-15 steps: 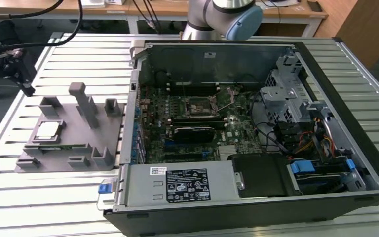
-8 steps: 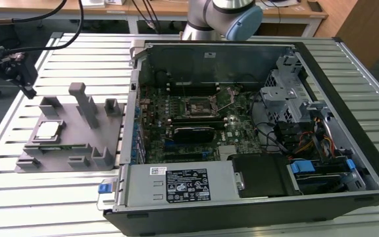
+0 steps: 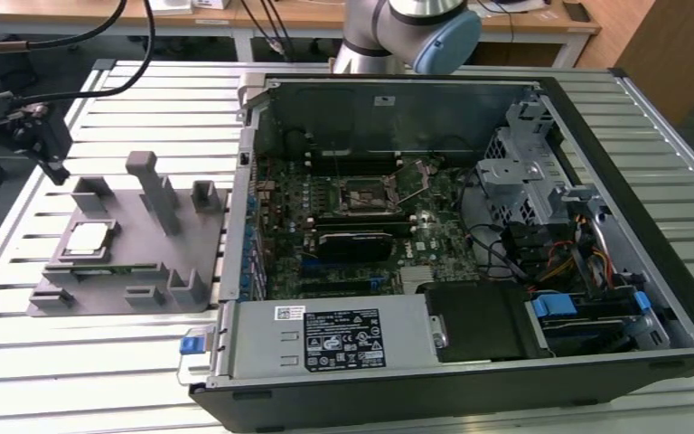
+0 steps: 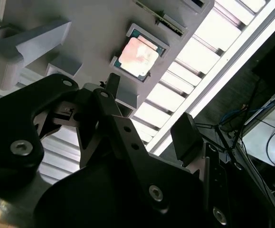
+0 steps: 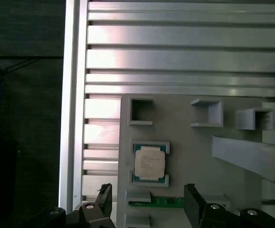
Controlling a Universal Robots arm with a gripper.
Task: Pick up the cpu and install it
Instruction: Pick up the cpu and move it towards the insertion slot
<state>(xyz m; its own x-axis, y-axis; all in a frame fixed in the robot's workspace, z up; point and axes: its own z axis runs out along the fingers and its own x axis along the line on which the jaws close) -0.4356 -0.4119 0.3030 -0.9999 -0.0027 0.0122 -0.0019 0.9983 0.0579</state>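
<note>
The cpu (image 3: 89,238) is a small silvery square chip lying flat in a pocket of the grey fixture (image 3: 130,276) on the exterior view's left. Both wrist views look down on the cpu (image 4: 138,56) (image 5: 149,162) in its frame. My gripper (image 3: 48,167) hangs above the slatted table just behind the fixture's far corner, clear of the chip. Its two black fingers stand apart in both wrist views, so the gripper (image 5: 148,199) (image 4: 149,114) is open with nothing between them. The black socket (image 3: 365,193) sits on the motherboard inside the case.
An open computer case (image 3: 636,298) takes up the middle and the exterior view's right, with cables, a drive cage and a power supply inside. A tall grey post rises from the fixture near the chip. The arm's base (image 3: 378,32) stands behind the case.
</note>
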